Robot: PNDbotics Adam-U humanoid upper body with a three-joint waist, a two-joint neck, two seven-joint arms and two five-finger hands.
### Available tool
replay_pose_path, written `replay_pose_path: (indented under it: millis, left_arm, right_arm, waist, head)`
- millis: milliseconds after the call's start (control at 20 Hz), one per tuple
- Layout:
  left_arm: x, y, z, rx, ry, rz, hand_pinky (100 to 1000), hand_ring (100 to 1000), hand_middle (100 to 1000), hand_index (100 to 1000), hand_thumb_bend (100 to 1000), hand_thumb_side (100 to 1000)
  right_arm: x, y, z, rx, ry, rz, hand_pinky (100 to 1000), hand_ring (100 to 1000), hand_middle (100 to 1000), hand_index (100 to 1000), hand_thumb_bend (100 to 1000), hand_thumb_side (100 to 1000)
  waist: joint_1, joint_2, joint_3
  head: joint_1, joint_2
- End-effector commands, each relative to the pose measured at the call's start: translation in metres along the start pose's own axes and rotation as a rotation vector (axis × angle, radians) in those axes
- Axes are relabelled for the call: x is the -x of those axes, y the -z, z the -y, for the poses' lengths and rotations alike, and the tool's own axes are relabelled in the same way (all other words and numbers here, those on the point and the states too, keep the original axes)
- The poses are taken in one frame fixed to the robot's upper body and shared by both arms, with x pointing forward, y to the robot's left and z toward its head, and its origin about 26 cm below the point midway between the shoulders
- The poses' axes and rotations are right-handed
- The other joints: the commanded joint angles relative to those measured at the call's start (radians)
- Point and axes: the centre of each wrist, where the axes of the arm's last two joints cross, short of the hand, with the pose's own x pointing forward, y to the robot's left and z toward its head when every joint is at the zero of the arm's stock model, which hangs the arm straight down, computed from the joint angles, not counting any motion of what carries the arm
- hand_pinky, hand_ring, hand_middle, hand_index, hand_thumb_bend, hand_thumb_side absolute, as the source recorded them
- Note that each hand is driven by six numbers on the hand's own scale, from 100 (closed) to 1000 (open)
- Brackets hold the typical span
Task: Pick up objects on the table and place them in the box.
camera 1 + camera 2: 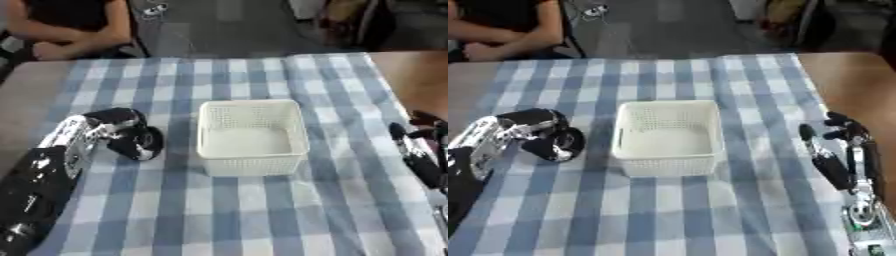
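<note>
L hand [131, 137] curled just left of empty white box [252, 137], can't tell what it grips; next: carry over rim & release; R hand [837, 145] idle, fingers relaxed.

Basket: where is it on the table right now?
The white basket sits mid-table on the checked cloth, between the left hand and right hand.

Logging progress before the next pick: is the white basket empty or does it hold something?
Empty: the white basket stands upright on the checked cloth, with only its bare floor showing.
</note>
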Motion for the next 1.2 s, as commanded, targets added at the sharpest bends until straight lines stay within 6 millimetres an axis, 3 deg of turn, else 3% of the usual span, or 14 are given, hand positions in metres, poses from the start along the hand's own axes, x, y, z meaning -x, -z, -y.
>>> replay_pose_path:
  millis: [50, 450, 900, 1200]
  left_arm:
    - [0.008, -0.002, 0.015, 0.020, -0.030, -0.029, 208, 288, 440, 484, 100, 600]
    - [0.014, -0.011, -0.004, -0.047, -0.080, -0.025, 179, 264, 425, 467, 100, 605]
    - [0.029, -0.044, -0.064, -0.128, -0.040, -0.002, 163, 250, 413, 458, 100, 614]
    - [0.030, -0.060, -0.095, -0.198, -0.025, -0.007, 157, 245, 397, 455, 100, 619]
  right_arm:
    - [-0.003, 0.004, 0.006, 0.013, -0.006, 0.020, 775, 610, 689, 836, 590, 793]
    - [-0.002, 0.003, 0.006, 0.011, -0.009, 0.018, 775, 610, 689, 836, 590, 793]
    - [0.001, 0.002, 0.007, 0.008, -0.020, 0.011, 775, 610, 689, 836, 591, 792]
    - [0.002, 0.001, 0.008, 0.007, -0.023, 0.008, 775, 610, 689, 836, 591, 792]
  waist:
    - [-0.004, -0.001, 0.002]
    - [-0.002, -0.004, 0.001]
    - [0.008, -0.009, 0.003]
    - [0.010, -0.011, 0.003]
  head:
    - [0.001, 0.003]
    - [-0.002, 0.001]
    - [-0.007, 0.003]
    - [-0.008, 0.002]
